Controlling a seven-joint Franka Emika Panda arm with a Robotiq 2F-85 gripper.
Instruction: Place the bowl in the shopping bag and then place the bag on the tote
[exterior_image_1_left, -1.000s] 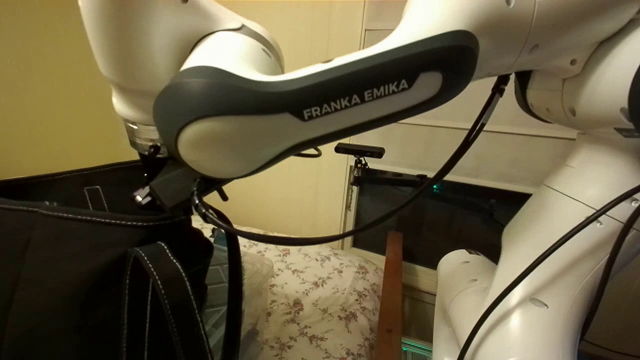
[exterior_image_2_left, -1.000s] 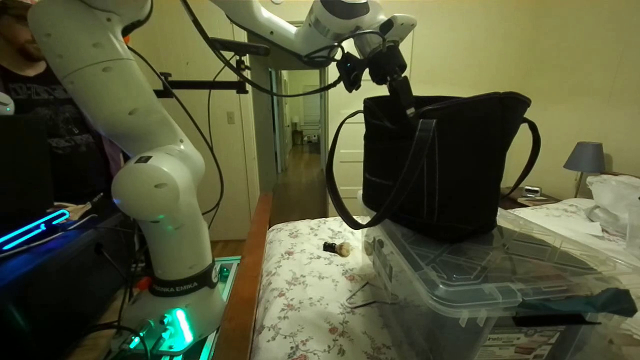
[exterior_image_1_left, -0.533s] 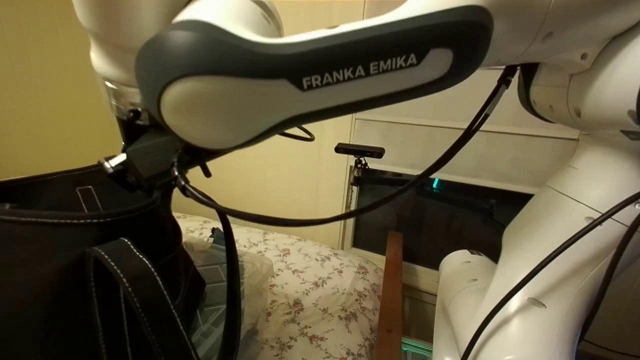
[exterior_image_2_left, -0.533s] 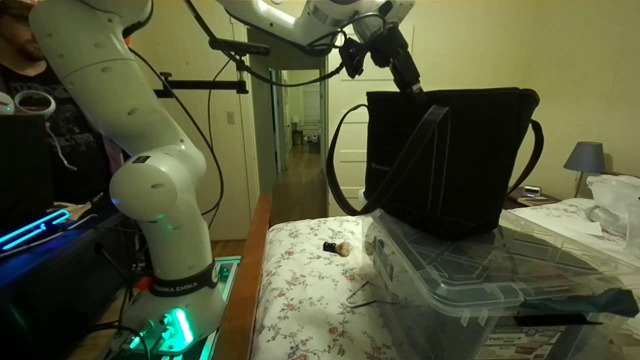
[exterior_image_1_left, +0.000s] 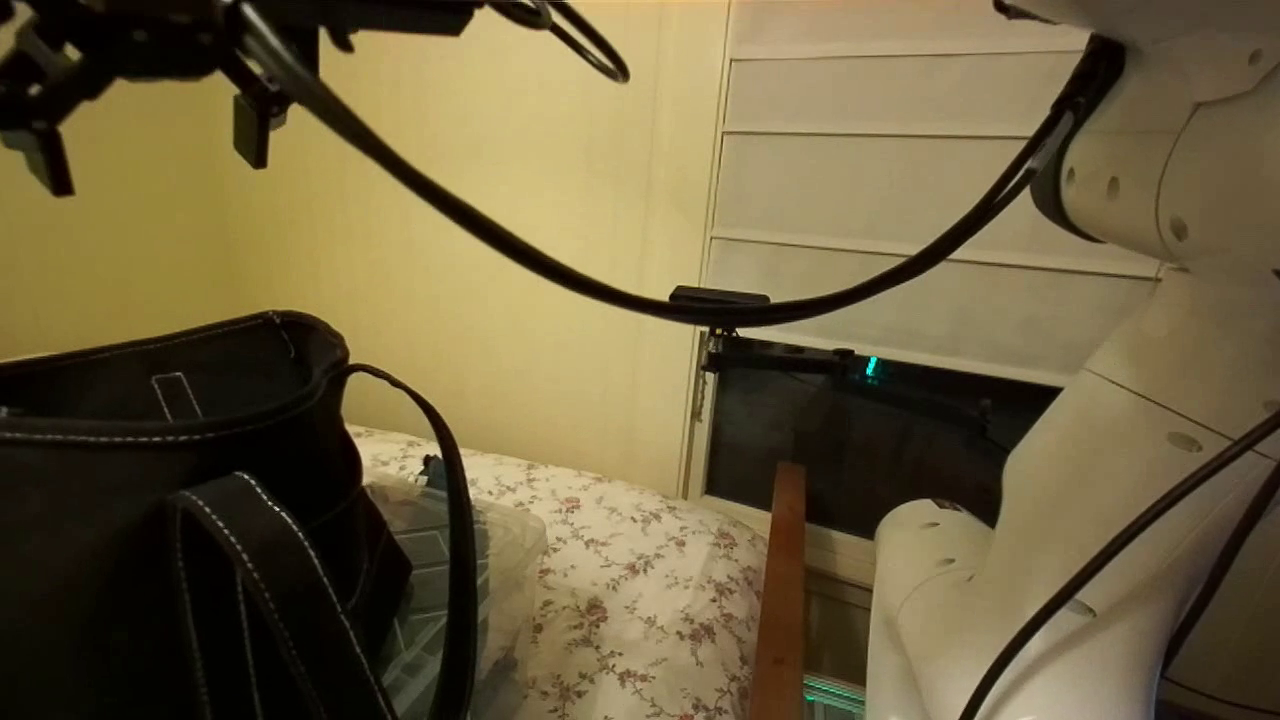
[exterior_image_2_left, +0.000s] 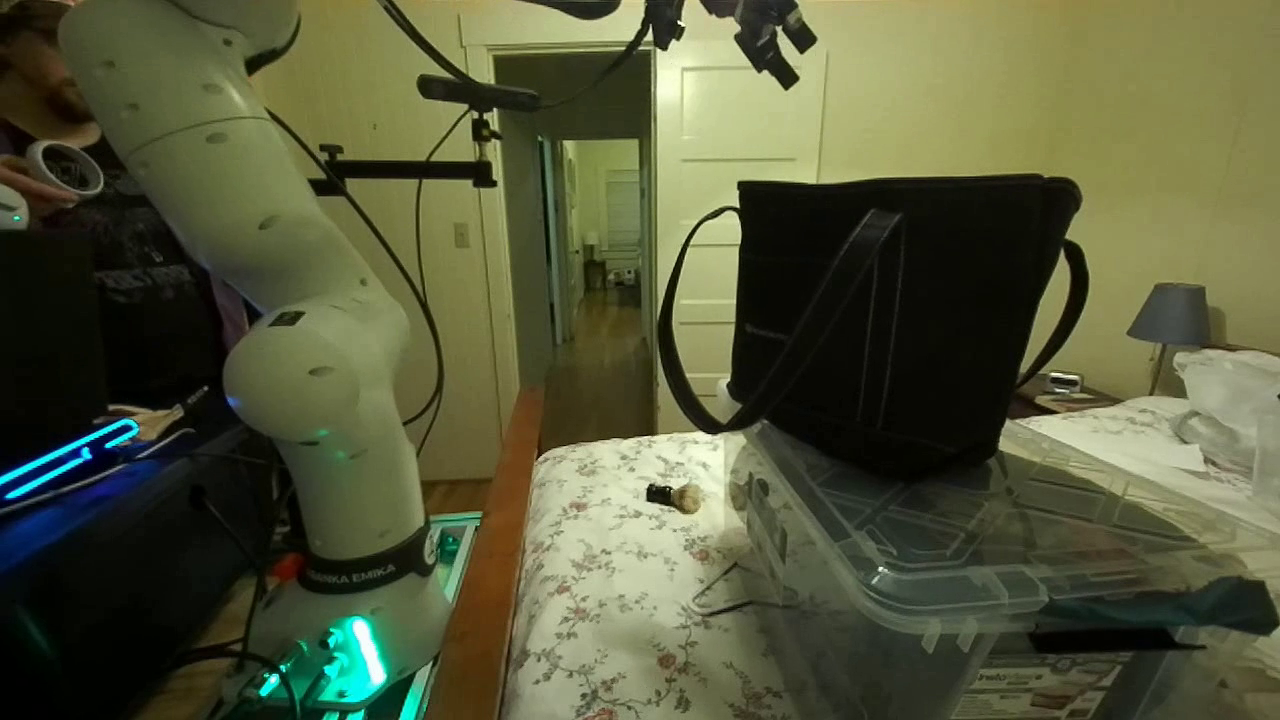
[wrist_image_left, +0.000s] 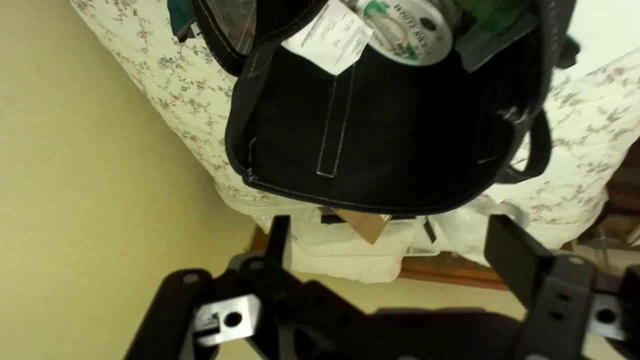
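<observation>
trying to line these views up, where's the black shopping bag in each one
In an exterior view: shopping bag, lower left, running off the edge.
In an exterior view: shopping bag, right of centre, standing on the tote.
Wrist view: shopping bag, upper middle, seen into from above.
Shared landmark: the floral bedding, in all three.

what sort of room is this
Probably a bedroom: there is flower-print bedding, a wooden rail like a footboard along its edge, and a shaded lamp farther back in an exterior view.
</observation>
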